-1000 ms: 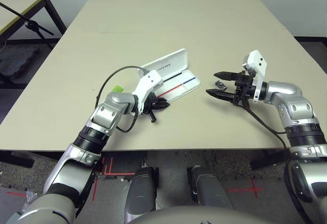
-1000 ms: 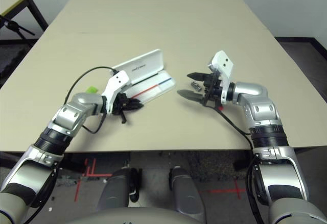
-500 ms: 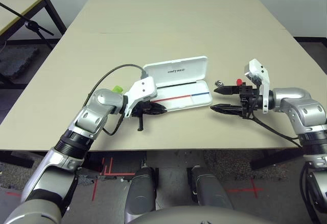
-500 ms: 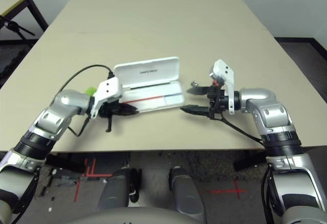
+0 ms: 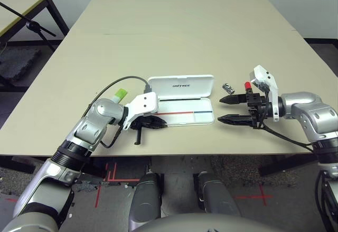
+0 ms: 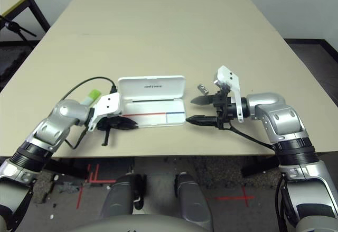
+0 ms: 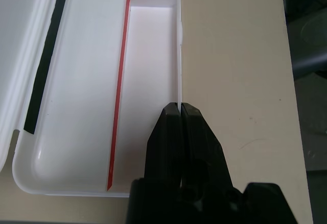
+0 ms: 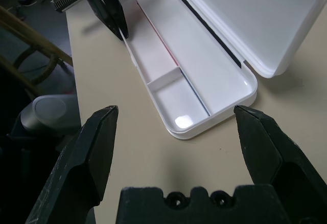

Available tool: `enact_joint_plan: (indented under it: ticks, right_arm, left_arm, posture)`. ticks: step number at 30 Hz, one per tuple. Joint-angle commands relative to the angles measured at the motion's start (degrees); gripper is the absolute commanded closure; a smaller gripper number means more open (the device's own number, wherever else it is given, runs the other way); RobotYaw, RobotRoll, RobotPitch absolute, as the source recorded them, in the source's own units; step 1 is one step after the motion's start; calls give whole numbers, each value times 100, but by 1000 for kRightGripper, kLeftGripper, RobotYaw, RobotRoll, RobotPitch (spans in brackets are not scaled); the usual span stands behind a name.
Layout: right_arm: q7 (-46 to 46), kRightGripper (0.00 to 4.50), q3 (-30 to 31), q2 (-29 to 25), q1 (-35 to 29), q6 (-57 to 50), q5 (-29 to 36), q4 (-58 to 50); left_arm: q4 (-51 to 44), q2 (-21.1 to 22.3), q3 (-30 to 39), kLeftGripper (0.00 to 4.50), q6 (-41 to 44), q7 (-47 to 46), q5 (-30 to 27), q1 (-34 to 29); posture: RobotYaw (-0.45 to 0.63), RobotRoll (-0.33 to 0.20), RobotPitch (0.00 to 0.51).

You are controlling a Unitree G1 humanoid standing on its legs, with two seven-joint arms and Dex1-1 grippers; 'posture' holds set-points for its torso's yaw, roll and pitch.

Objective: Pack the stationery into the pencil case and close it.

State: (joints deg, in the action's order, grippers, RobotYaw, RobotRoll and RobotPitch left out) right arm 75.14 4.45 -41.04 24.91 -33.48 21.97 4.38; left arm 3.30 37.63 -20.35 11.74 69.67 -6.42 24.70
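Left wrist view: left fingers (image 7: 180, 113) pinch pencil case (image 7: 76, 106) wall; right fingers (image 5: 218, 109) spread.

Two silver jointed arms with black bands. Each wrist has a white block behind black tapered fingers (image 8: 91, 157). Black cables loop behind them.

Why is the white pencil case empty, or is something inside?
Empty. The open pencil case shows only bare white compartments, and the red marker and small metal piece lie on the table beside it.
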Motion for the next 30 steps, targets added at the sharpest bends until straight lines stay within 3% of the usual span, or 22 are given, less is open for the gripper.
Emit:
enact_joint_plan:
  ticks: [1,5,9,18,27,30]
  right_arm:
    - [60,0,122,-69,-70,-42,48,-164]
    - [59,0,144,-95,-89,-49,49,-194]
    - [43,0,161,-117,-114,-51,63,-221]
    - [67,0,98,-222,-133,-76,117,-273]
    - [-139,0,-513,-499,-69,-499,602,-373]
    - [-1168,0,-958,-357,146,-1191,609,-222]
  left_arm:
    - [88,-41,-35,4493,-4,-80,129,-58]
    - [61,-49,-34,4493,39,-91,149,-81]
    - [-77,-44,12,3535,155,-103,83,-110]
    - [-1224,554,616,28,718,31,-441,-414]
    - [-2059,907,1430,28,1542,-128,-1200,-246]
    - [-2123,892,1438,28,1615,-189,-1229,-276]
  posture:
    - [-70,0,116]
    - [-73,0,117]
    - [-76,0,119]
    - [-80,0,119]
    - [-75,0,125]
    - [-79,0,126]
